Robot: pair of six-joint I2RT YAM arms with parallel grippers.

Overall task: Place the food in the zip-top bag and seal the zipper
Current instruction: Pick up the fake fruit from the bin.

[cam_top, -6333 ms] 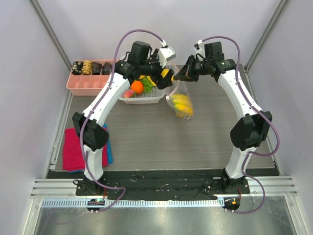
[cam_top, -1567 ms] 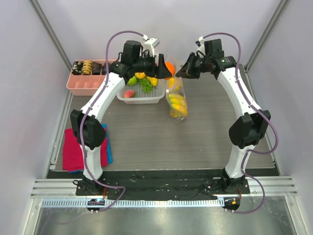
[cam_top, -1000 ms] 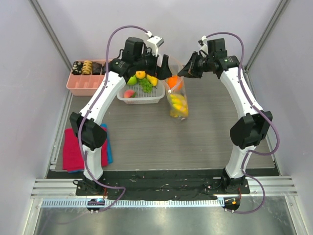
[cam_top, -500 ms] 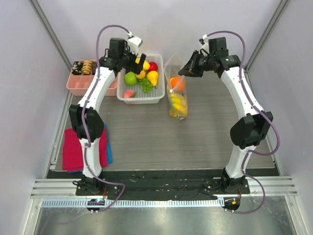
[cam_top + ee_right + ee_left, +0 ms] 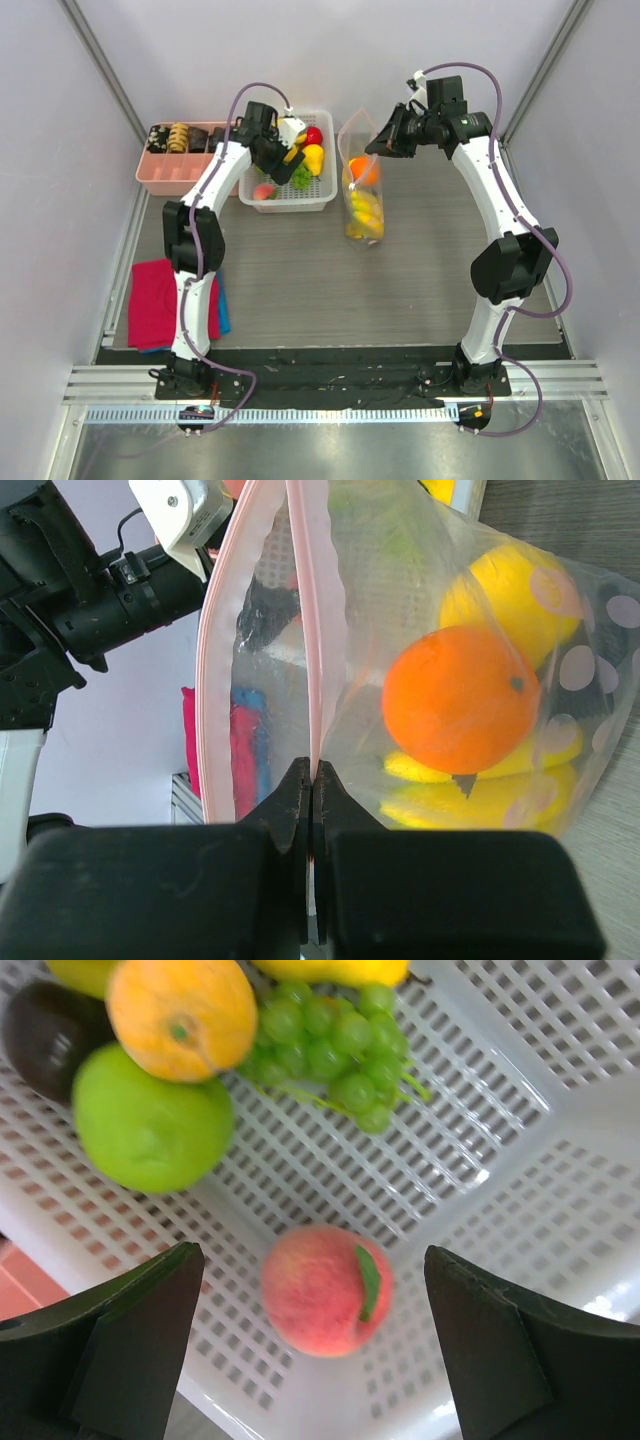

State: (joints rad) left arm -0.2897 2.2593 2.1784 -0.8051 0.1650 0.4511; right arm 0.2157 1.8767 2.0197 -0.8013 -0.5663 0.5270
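Left hand (image 5: 312, 1260): fingers spread wide, nothing btw them, hanging inside the white basket (image 5: 560, 1160) right over the pink peach (image 5: 327, 1290). Right hand (image 5: 311, 785): pressed tight together on one lip of the zip-top bag (image 5: 400, 580), pinching at the pink zipper (image 5: 305, 630) strip and holding the mouth up & open. Bag hangs just right of the basket; its bottom seems to rest on the tabletop (image 5: 300, 260).

Risks, my read: the peach is round & glossy and sits near a basket corner. An off-centre close could squirt it sideways, or a finger could catch the slats. Only one lip is pinched, so the mouth is narrow & floppy. A piece brought over from the basket side may hit the rim, fold it shut or roll off. A heavier bag could also slip out of the pinch.

Counts:
- 2 hands, 1 bag, 1 basket.
- In bag: 1 orange (image 5: 460, 700), at least 2 yellow pcs.
- In basket: 1 peach, 1 green apple (image 5: 152, 1130), 1 grape bunch (image 5: 335, 1045), 1 yellow-orange citrus (image 5: 182, 1005), 1 dark pc (image 5: 45, 1035), at least 2 yellow pcs (image 5: 330, 968), 1 red pc (image 5: 315, 133).
- Left of basket: 1 pink tray (image 5: 170, 175). Nearer & left: 1 red cloth (image 5: 155, 300).
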